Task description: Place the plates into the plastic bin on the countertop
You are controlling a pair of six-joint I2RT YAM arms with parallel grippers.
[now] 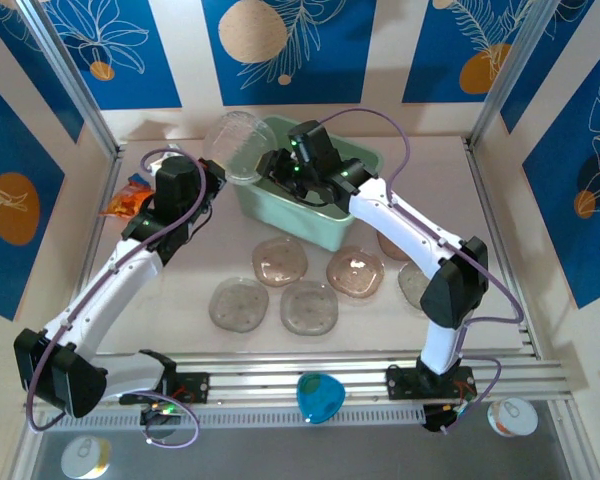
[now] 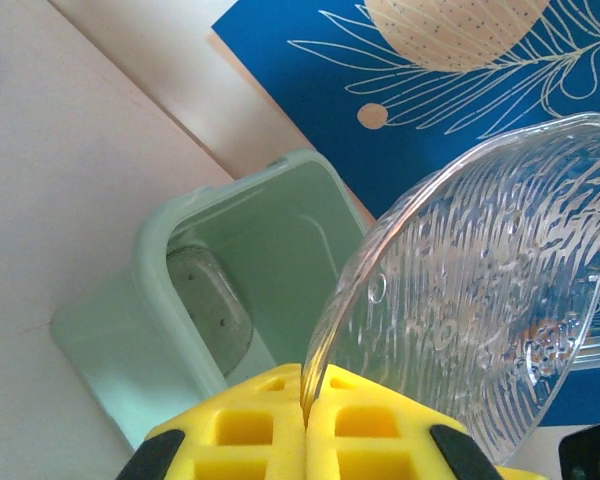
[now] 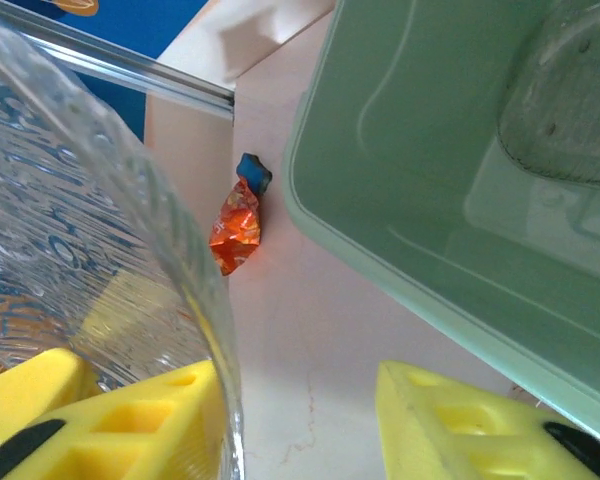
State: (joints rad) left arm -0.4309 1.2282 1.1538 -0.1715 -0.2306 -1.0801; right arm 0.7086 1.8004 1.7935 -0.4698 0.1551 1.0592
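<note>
Yellow fingers [image 2: 270, 425] of the left gripper [image 1: 223, 178] pinch a clear plate [image 2: 480, 290] by its rim, tilted on edge above the plastic bin [image 1: 355, 235] at upper centre; the right gripper [image 3: 300, 420] stands partly open alongside, empty.

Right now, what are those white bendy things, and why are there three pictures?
They are two robot arms bolted to a table. One picture looks down from above; the other two come from little cameras on each arm's wrist, so you see yellow fingers up close.

The left hand is pinched shut on the rim of a clear plate, holding it up beside the green bin. The right hand is next to that plate, over the bin's edge; I cannot tell whether it is gripping.

One plate already leans inside the bin. More plates lie on the countertop, waiting their turn. An orange snack packet lies near the left wall.
</note>
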